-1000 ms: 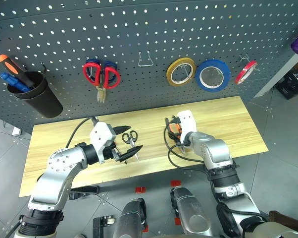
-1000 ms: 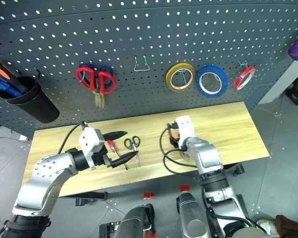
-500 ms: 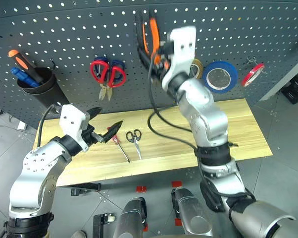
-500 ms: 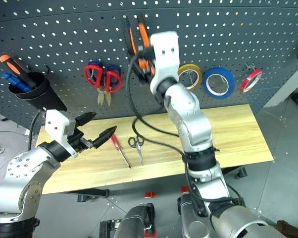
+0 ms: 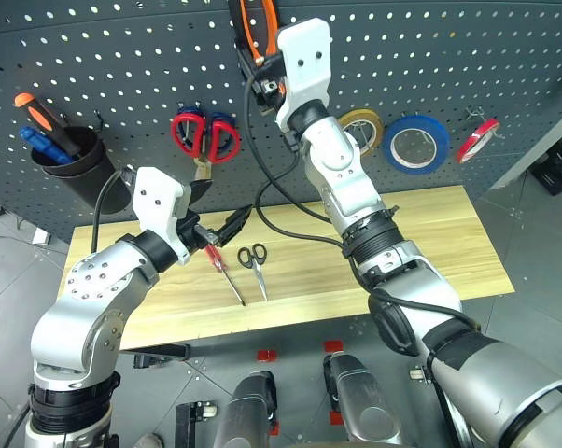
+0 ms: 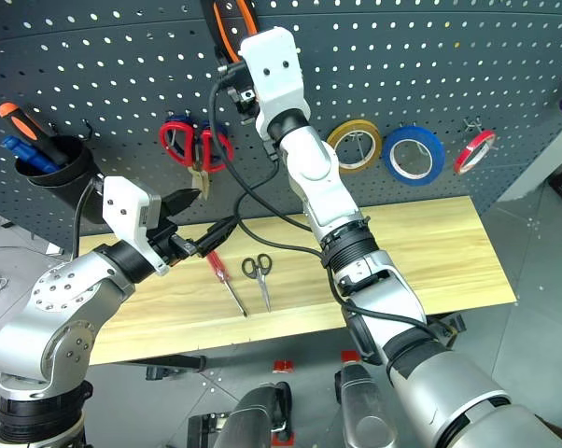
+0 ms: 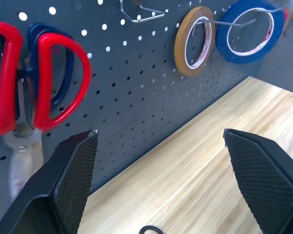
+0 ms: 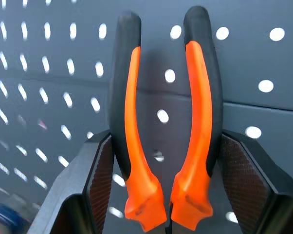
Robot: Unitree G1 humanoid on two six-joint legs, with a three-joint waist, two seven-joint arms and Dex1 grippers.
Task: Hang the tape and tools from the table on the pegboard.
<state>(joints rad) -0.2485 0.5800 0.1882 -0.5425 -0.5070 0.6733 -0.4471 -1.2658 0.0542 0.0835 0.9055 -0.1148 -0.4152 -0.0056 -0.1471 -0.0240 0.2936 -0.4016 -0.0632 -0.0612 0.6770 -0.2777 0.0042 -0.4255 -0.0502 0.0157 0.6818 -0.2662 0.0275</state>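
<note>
Two tools are yet to hang: the red screwdriver (image 5: 224,272) and the small black scissors (image 5: 253,261) lie side by side on the tabletop (image 5: 430,243). The blue tape (image 5: 414,143) already hangs on the pegboard (image 5: 449,56), between the yellow roll (image 5: 361,131) and the red roll (image 5: 475,137).

Your right gripper (image 8: 165,204) holds the pliers (image 8: 163,117) with its fingers clamped outside the orange-and-black handles, which point up, raised high against the pegboard. So the step in hand looks like hanging the pliers. The wire hook (image 7: 139,12), seen from the left wrist, appears free, and it is likely the target. Next you need to bring the pliers to a hook, seat them so they carry their own weight, and only then let go.

Your left gripper (image 5: 216,224) hovers above the tabletop near the screwdriver, fingers spread wide and empty, facing the board by the red scissors (image 7: 39,83).
</note>
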